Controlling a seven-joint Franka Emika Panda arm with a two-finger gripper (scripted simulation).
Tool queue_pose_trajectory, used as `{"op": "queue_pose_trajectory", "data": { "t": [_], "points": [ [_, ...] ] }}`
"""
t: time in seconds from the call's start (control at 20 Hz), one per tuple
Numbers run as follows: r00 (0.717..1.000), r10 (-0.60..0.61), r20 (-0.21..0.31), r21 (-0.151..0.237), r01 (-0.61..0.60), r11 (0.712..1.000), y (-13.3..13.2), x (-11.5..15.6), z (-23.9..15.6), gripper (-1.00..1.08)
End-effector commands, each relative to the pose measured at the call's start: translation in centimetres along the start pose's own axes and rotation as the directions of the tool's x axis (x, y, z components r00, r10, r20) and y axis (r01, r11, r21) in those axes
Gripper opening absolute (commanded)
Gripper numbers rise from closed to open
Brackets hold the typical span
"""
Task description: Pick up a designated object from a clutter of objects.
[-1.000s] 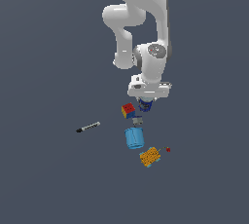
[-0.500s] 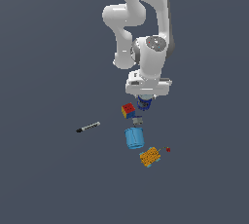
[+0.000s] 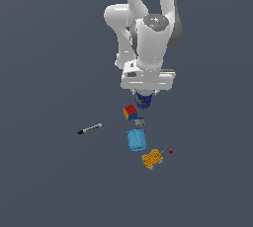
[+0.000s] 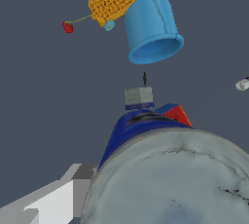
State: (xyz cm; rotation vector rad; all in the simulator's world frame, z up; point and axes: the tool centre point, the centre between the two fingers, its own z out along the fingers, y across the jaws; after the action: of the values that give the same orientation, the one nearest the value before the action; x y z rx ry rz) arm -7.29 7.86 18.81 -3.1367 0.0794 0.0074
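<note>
The dark blue can point(image 3: 144, 101) hangs under my gripper point(image 3: 145, 97), lifted above the floor just beyond the red-blue-yellow cube point(image 3: 130, 111). The gripper is shut on the can. In the wrist view the can's silver-grey top point(image 4: 175, 179) fills the near field, with its dark blue side point(image 4: 127, 129) behind it and one pale finger point(image 4: 48, 201) beside it. The rest of the clutter lies below: the tiny grey piece point(image 3: 140, 122) point(image 4: 139, 96), the sky-blue cup point(image 3: 136, 139) point(image 4: 153, 28) on its side, the orange patterned box point(image 3: 152, 159) point(image 4: 111, 2) and the black-and-white marker point(image 3: 90, 129).
A small red bit point(image 3: 171, 151) lies by the orange box, joined to it by a thin line in the wrist view point(image 4: 68, 27). The marker's tip point(image 4: 242, 84) shows at the wrist view's edge. The floor is plain dark grey.
The arm has risen a little, taking the dark blue can up with it. The other objects have not moved.
</note>
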Motion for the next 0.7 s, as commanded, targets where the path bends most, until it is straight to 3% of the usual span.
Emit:
{"op": "queue_pose_trajectory", "data": {
  "t": [0.0, 0.65],
  "points": [
    [1.000, 0.000, -0.003, 0.001, 0.000, 1.000, 0.7, 1.0, -2.4, -1.00],
    [1.000, 0.000, -0.004, -0.001, 0.000, 1.000, 4.6, 6.3, -14.1, -1.00]
  ]
}}
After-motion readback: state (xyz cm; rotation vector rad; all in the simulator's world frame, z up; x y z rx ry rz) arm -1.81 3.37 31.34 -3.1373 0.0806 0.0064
